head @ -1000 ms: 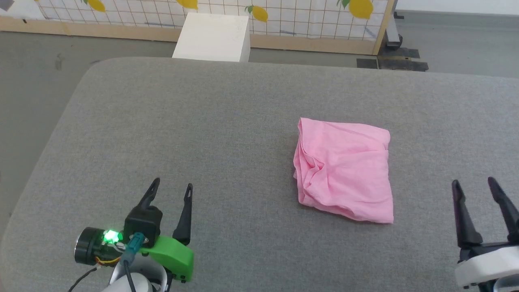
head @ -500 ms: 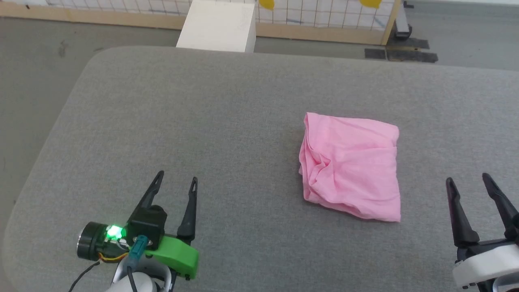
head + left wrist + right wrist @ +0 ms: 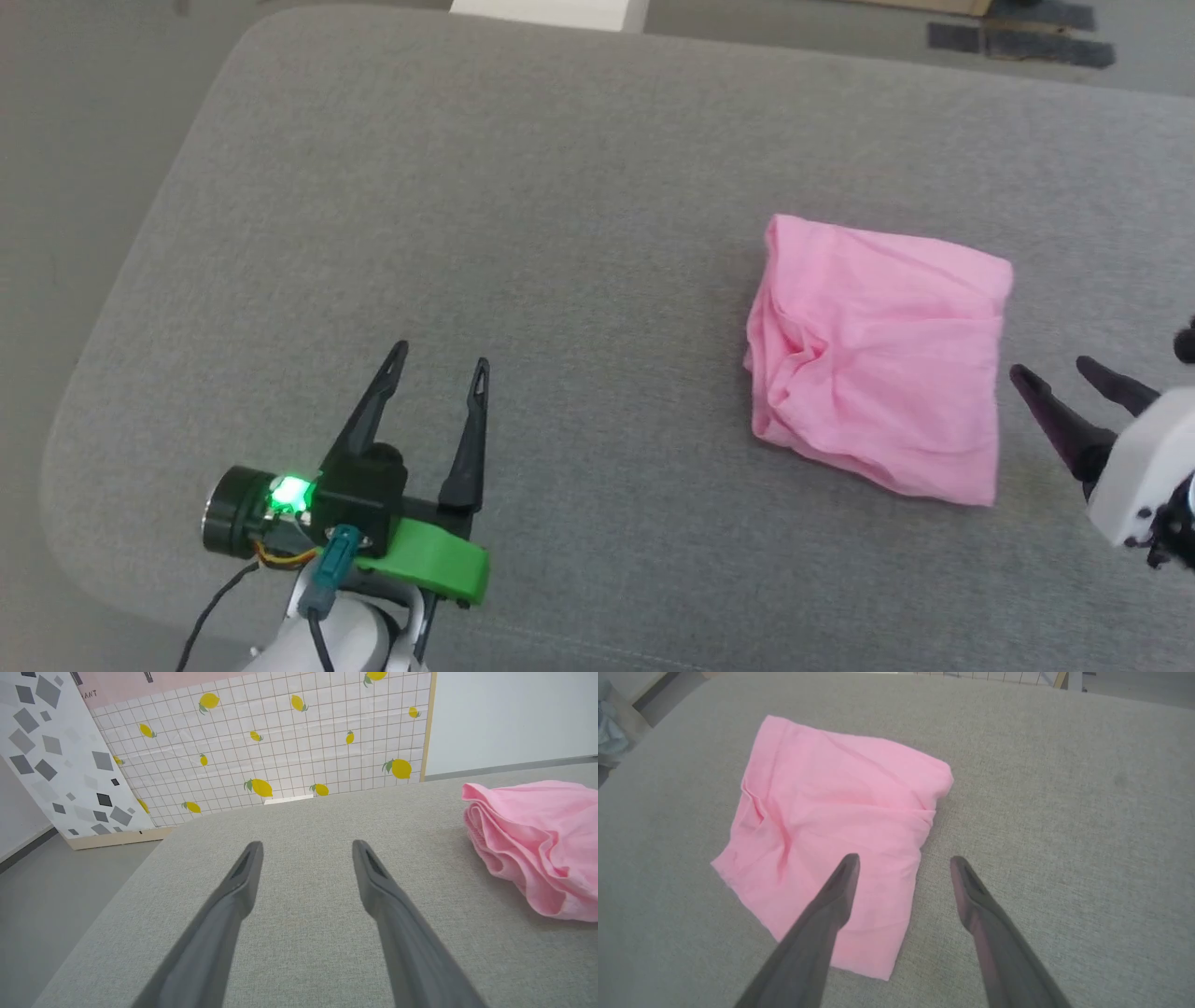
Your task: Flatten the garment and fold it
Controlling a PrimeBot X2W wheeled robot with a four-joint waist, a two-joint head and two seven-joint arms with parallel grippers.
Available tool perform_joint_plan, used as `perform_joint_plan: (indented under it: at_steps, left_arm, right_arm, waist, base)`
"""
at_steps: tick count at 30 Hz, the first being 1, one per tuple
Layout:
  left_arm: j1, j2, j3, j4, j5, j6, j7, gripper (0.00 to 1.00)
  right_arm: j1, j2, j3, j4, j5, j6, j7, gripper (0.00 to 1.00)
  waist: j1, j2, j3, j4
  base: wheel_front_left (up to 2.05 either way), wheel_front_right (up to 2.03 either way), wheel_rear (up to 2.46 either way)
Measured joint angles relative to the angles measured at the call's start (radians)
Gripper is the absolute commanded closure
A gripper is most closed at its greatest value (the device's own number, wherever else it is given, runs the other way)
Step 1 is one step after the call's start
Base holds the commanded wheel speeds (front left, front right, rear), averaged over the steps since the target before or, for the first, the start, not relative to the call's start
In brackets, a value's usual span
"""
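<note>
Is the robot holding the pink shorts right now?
No, the pink shorts lie loose on the grey pad, and the left gripper and right gripper are both open and empty.

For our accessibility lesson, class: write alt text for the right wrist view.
A crumpled pink garment lies on a grey fabric surface. The right hand, open and holding nothing, points toward the garment's near edge.
</note>
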State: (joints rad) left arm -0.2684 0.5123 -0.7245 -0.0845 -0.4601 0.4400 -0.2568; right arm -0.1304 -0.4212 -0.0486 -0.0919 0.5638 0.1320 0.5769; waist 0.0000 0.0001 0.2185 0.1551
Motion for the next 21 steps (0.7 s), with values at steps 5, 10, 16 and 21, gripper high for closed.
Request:
perform_joint_plan:
  at_steps: [5, 10, 16, 21]
  left_arm:
    - [-0.001, -0.044, 0.022, 0.015, 0.027, -0.044, 0.000, 0.00]
    - [-0.007, -0.080, 0.032, 0.044, 0.058, -0.084, 0.000, 0.00]
    - [-0.011, -0.121, 0.047, 0.076, 0.073, -0.119, 0.000, 0.00]
    - [-0.011, -0.149, 0.066, 0.098, 0.097, -0.141, 0.000, 0.00]
  right_arm:
    - [-0.122, 0.010, -0.036, 0.106, 0.028, 0.000, 0.174, 0.00]
    - [-0.204, 0.063, -0.072, 0.205, 0.018, 0.000, 0.313, 0.00]
    - [-0.223, 0.082, -0.077, 0.242, -0.046, 0.000, 0.369, 0.10]
    - [-0.224, 0.075, -0.089, 0.243, -0.082, 0.000, 0.351, 1.00]
  waist:
    - [0.0000, 0.0000, 0.043, 0.043]
    - [0.0001, 0.0000, 0.081, 0.084]
    - [0.0000, 0.0000, 0.118, 0.130]
    - [0.0000, 0.0000, 0.137, 0.159]
  base:
    - [0.00, 0.00, 0.00]
    - [0.00, 0.00, 0.00]
    - [0.00, 0.00, 0.00]
    - [0.00, 0.00, 0.00]
